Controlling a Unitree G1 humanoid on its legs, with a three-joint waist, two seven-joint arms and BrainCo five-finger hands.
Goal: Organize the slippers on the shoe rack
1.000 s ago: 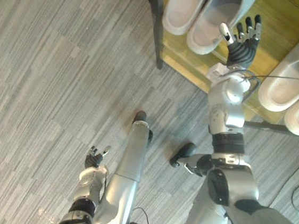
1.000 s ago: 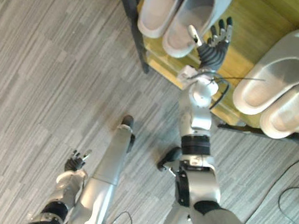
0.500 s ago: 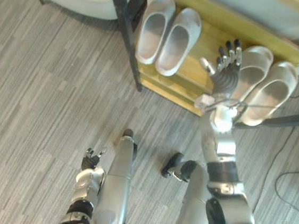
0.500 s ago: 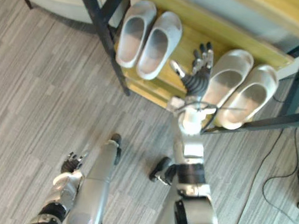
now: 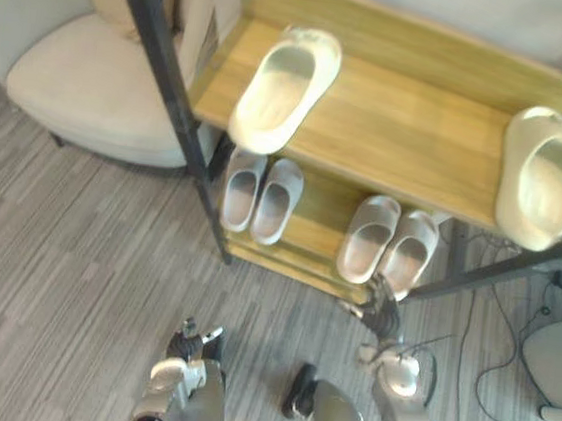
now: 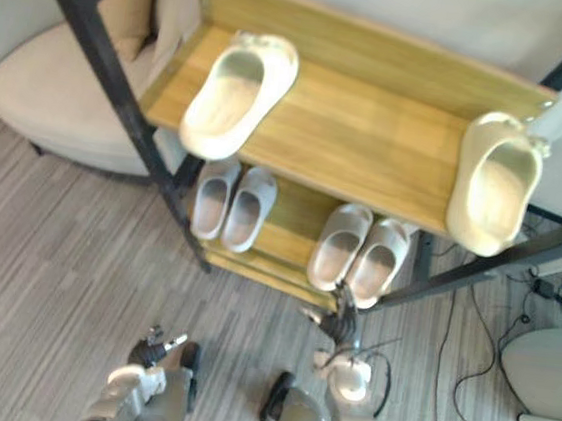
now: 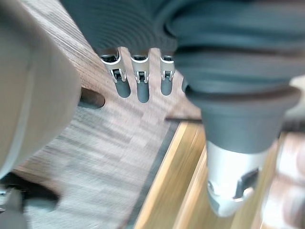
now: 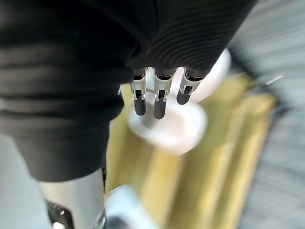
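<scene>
Head view: on the rack (image 5: 400,133), the top shelf holds the left slipper (image 5: 284,85) and right slipper (image 5: 541,178) well apart, 2 pairs (image 5: 261,193) below, right hand (image 5: 381,312) at its lower front edge, left hand (image 5: 187,341) off it near the floor; left wrist view: fingers (image 7: 142,88) straight, empty; right wrist view: likewise; likely best, slide 1 slipper squarely beside its mate.

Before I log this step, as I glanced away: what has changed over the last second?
The right hand has drawn back from over the lower shelf to its front edge, open and empty. The camera pulled back. Unchanged: the left pair and right pair of slippers on that shelf, and the left hand low over the floor.
</scene>
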